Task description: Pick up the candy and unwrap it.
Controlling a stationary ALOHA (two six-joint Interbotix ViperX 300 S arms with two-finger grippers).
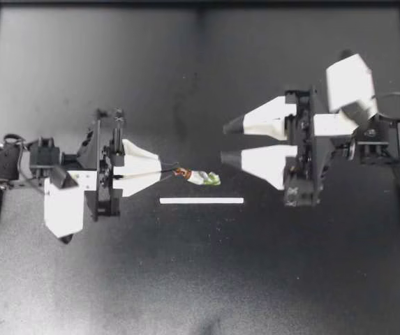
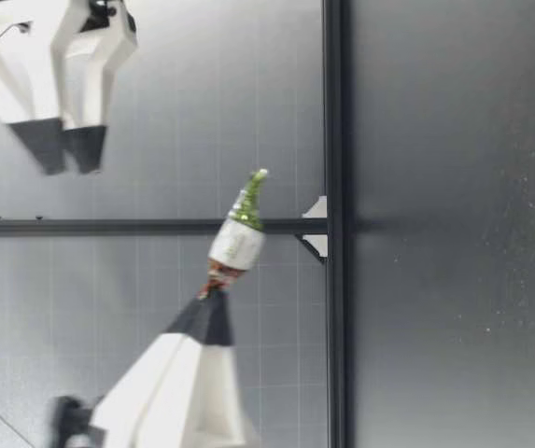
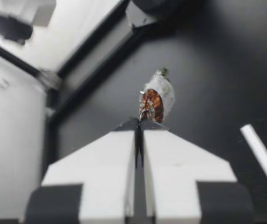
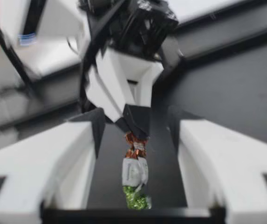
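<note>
Top view shows my left pincer (image 1: 163,172) clamped tight on the candy (image 1: 198,177) by its brown twisted end (green end pointing away), held above the desk (image 1: 186,279). My right pincer (image 1: 227,143) gapes wide, empty, near the green end without touching it.

On the candy (image 1: 200,177), the brown twisted end is buried between the tips of my left tool (image 1: 162,172); in the left wrist view its green end mostly hides behind the white middle; my right tool (image 1: 229,143) is a blur there, cut by the edge.
</note>
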